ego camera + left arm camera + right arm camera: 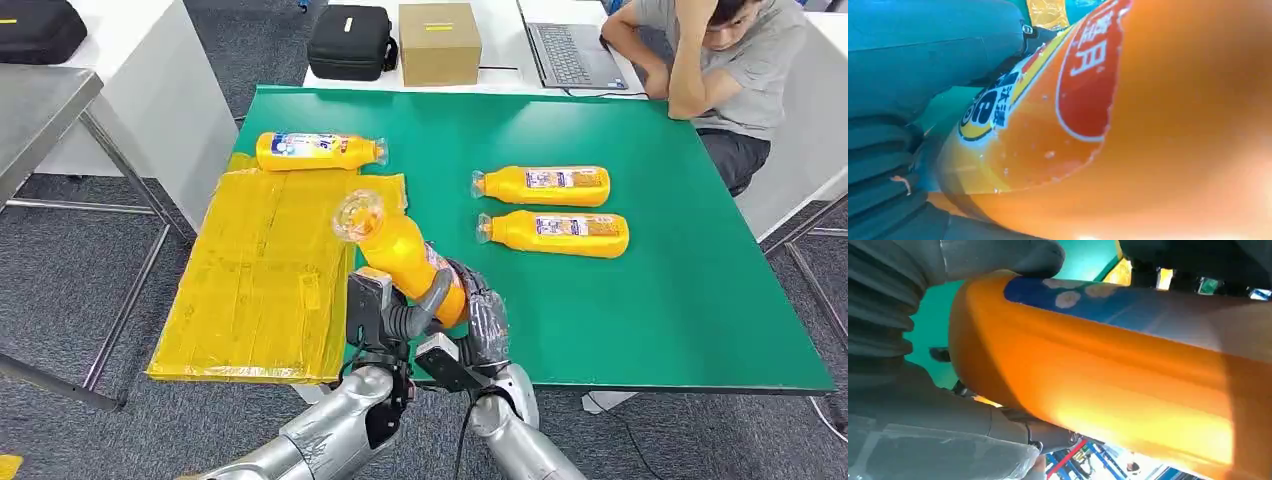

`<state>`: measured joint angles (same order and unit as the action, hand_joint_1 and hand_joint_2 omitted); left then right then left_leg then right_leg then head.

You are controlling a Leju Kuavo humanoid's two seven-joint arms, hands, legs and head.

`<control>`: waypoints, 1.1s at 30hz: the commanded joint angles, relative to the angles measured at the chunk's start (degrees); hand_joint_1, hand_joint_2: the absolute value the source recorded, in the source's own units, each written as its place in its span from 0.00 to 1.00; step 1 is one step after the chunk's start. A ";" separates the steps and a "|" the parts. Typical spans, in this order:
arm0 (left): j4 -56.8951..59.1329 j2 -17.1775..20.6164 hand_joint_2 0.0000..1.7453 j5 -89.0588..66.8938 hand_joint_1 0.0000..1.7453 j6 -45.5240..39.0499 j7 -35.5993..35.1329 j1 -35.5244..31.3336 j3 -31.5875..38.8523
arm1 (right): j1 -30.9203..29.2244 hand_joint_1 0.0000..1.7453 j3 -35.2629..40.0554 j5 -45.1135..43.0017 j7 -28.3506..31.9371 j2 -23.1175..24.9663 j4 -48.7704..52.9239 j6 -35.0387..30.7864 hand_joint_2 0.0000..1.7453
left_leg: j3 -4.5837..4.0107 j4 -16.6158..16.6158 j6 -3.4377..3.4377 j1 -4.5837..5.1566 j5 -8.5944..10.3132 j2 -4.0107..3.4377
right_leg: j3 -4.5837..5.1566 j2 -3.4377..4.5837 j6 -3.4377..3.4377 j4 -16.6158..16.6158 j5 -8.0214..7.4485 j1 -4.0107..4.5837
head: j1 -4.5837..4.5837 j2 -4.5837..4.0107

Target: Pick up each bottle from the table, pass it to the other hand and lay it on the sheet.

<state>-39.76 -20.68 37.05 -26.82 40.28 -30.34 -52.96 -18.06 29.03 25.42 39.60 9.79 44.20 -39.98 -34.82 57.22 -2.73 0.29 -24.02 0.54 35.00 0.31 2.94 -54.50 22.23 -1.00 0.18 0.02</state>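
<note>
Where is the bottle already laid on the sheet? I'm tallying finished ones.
In the head view, the laid bottle lies on its side across the far edge of the yellow sheet, left of the table.

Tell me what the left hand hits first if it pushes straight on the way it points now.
Probably the right hand: the left hand faces it across the held bottle, which both grip. Depth is hard to judge.

The head view looks down from high over the green table [650, 300], while both wrist views sit very close against the same orange bottle [400, 255] seen mid-frame.
</note>
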 commanded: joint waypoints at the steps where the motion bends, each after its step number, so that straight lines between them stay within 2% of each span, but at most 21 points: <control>1: -1.50 0.68 1.00 -15.90 1.00 -4.43 -0.28 -0.89 6.84 | -2.26 0.00 1.16 -4.64 0.40 0.91 -9.85 -0.02 1.00 | 0.36 0.01 0.17 -0.07 -0.17 -0.10 | -0.33 0.02 -0.15 -0.02 0.15 0.08 | -0.02 0.00; 2: -1.50 0.68 1.00 -15.90 1.00 -4.43 -0.28 -0.89 6.84 | -2.26 0.00 1.16 -4.64 0.40 0.91 -9.85 -0.02 1.00 | 0.17 -0.02 0.11 -0.05 -0.08 -0.10 | -0.15 0.05 -0.09 0.03 0.05 0.05 | -0.02 0.00; 3: -0.99 0.68 1.00 -33.38 1.00 -13.18 -0.28 0.76 21.45 | -2.76 0.00 0.81 -8.75 0.40 0.73 -10.33 0.08 1.00 | 0.31 0.02 0.16 -0.05 -0.17 -0.17 | -0.27 0.10 -0.14 -0.03 0.13 0.06 | 0.00 0.00; 4: 0.78 1.66 1.00 -58.41 1.00 -13.18 -0.28 0.20 27.56 | -3.13 0.00 2.82 -12.57 0.40 0.13 -10.83 -0.02 1.00 | 0.36 0.03 0.18 -0.05 -0.20 -0.18 | -0.32 0.10 -0.16 -0.06 0.16 0.06 | -0.02 0.00; 5: 0.68 3.30 1.00 -55.95 1.00 -13.18 -0.28 -0.49 25.99 | -3.20 0.00 3.32 -13.18 0.40 -0.21 -10.71 -0.02 1.00 | 0.28 -0.02 0.14 -0.04 -0.12 -0.29 | -0.20 0.23 -0.12 0.01 0.04 0.05 | -0.04 0.00; 7: 3.36 4.33 1.00 -65.95 1.00 -13.18 -0.28 -1.08 32.51 | -3.00 0.00 3.65 -16.11 0.40 -0.59 -11.08 -0.02 1.00 | 0.43 -0.05 0.22 -0.06 -0.18 -0.43 | -0.32 0.35 -0.20 -0.01 0.07 0.07 | -0.04 0.00; 13: 5.12 4.89 1.00 -80.55 1.00 -13.18 -0.28 0.03 44.05 | -0.29 0.00 -0.41 -17.58 0.40 -2.16 -8.63 -0.02 1.00 | 0.37 -0.07 0.20 -0.06 -0.11 -0.30 | -0.27 0.23 -0.16 0.00 0.07 0.07 | -0.04 0.00; 16: 5.66 4.95 1.00 -79.97 1.00 -13.18 -0.28 -0.13 43.64 | 0.05 0.00 -0.83 -17.76 0.40 -2.30 -8.28 -0.02 1.00 | 0.46 -0.06 0.27 -0.08 -0.13 -0.16 | -0.36 0.08 -0.19 -0.05 0.16 0.09 | -0.02 0.00; 17: 5.66 4.95 1.00 -79.97 1.00 -13.18 -0.28 -0.13 43.64 | 0.05 0.00 -0.83 -17.76 0.40 -2.30 -8.28 -0.02 1.00 | 0.25 -0.05 0.20 -0.06 -0.03 -0.05 | -0.18 0.00 -0.12 -0.03 0.09 0.06 | -0.02 0.00; 20: 6.09 4.71 1.00 -79.82 1.00 -13.18 -0.28 -0.35 43.37 | 0.45 0.00 -1.19 -17.76 0.40 -2.50 -7.79 -0.02 1.00 | 0.34 -0.03 0.22 -0.06 -0.11 -0.16 | -0.25 0.09 -0.14 -0.07 0.14 0.06 | -0.02 0.00; 21: 6.49 4.64 1.00 -79.16 1.00 -13.18 -0.28 -0.57 42.66 | 1.17 0.00 -2.61 -17.33 0.40 -2.46 -6.98 -0.02 1.00 | 0.15 -0.04 0.17 -0.04 -0.01 -0.06 | -0.09 0.03 -0.09 -0.05 0.06 0.03 | -0.04 0.00; 25: 9.24 4.46 1.00 -82.11 1.00 -13.18 -1.42 -2.28 41.02 | 3.70 0.00 -5.23 -16.89 0.40 -2.50 -4.60 -0.02 1.00 | 0.32 0.00 0.24 -0.07 -0.10 0.04 | -0.30 -0.11 -0.17 -0.10 0.20 0.07 | -0.02 0.00; 26: 7.58 4.91 1.00 -89.98 1.00 -13.18 -5.57 -1.90 41.30 | 3.95 0.00 -6.05 -16.61 0.40 -2.33 -4.53 -0.02 1.00 | 0.21 -0.02 0.21 -0.05 -0.04 0.05 | -0.18 -0.10 -0.14 -0.08 0.14 0.05 | -0.02 0.00; 27: 7.58 4.91 1.00 -89.98 1.00 -13.18 -5.57 -1.90 41.30 | 3.95 0.00 -6.05 -16.61 0.40 -2.33 -4.53 -0.02 1.00 | 0.29 0.04 0.25 -0.08 -0.10 0.05 | -0.26 -0.12 -0.18 -0.12 0.21 0.08 | -0.04 0.00; 28: 6.32 6.46 1.00 -101.18 1.00 -13.18 -13.10 -1.80 40.50 | 4.38 0.00 -6.88 -16.46 0.40 -2.36 -4.32 -0.02 1.00 | 0.23 0.00 0.23 -0.07 -0.06 0.00 | -0.18 -0.06 -0.16 -0.09 0.15 0.07 | -0.02 -0.02; 31: 8.43 8.82 1.00 -112.72 1.00 -13.18 -23.06 -3.45 38.97 | 4.87 0.00 -7.76 -16.47 0.40 -2.30 -4.08 -0.02 1.00 | 0.05 -0.04 0.17 -0.04 0.03 -0.06 | 0.01 0.03 -0.11 -0.05 0.03 0.04 | -0.02 0.00; 33: 9.20 10.02 1.00 -115.55 1.00 -13.18 -25.42 -3.97 38.34 | 5.05 0.00 -7.92 -16.43 0.40 -2.26 -3.94 -0.02 1.00 | 0.18 -0.01 0.24 -0.07 -0.04 -0.11 | -0.10 0.06 -0.16 -0.09 0.09 0.07 | -0.04 0.00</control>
<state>-36.19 -16.39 -64.96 -39.65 26.45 -29.32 -12.37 -13.82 24.96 9.11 39.93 8.04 39.34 -40.04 -34.89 57.22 -2.65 0.28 -23.96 0.53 35.11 0.33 2.92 -54.59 22.23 -1.00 0.13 0.02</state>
